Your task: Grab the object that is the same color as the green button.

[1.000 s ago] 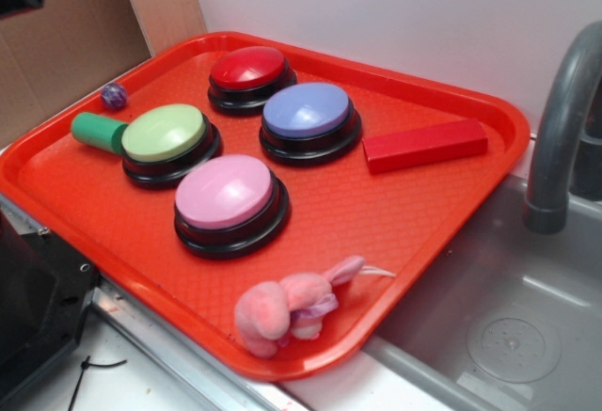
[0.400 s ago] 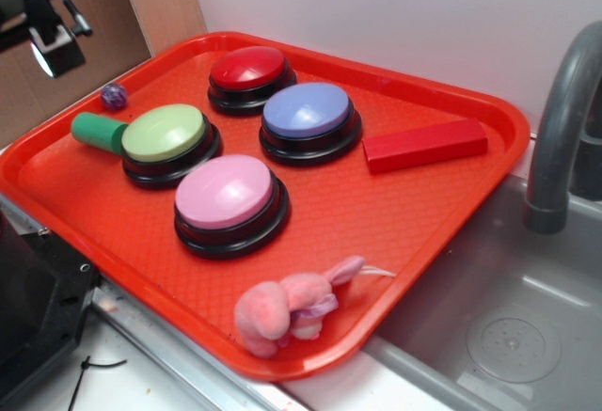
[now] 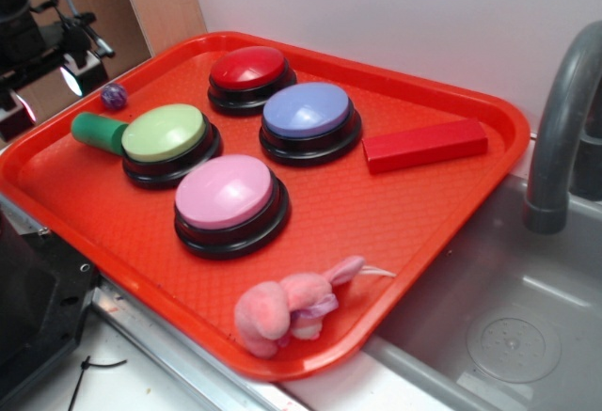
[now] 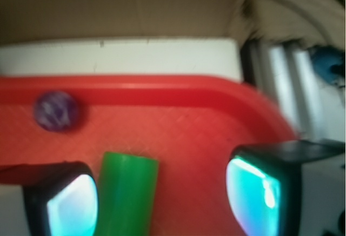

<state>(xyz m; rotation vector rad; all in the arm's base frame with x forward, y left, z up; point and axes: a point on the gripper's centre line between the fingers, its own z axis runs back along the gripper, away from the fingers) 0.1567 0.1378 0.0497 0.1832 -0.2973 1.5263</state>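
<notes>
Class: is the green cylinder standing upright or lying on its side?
On its side. The green cylinder lies lengthwise on the tray, one end against the green button.

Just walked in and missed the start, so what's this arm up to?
The gripper hangs open over the red tray's far left corner, holding nothing. It is lined up above the green cylinder, which lies against the green button, with a small purple ball nearby. No grasp yet.
</notes>
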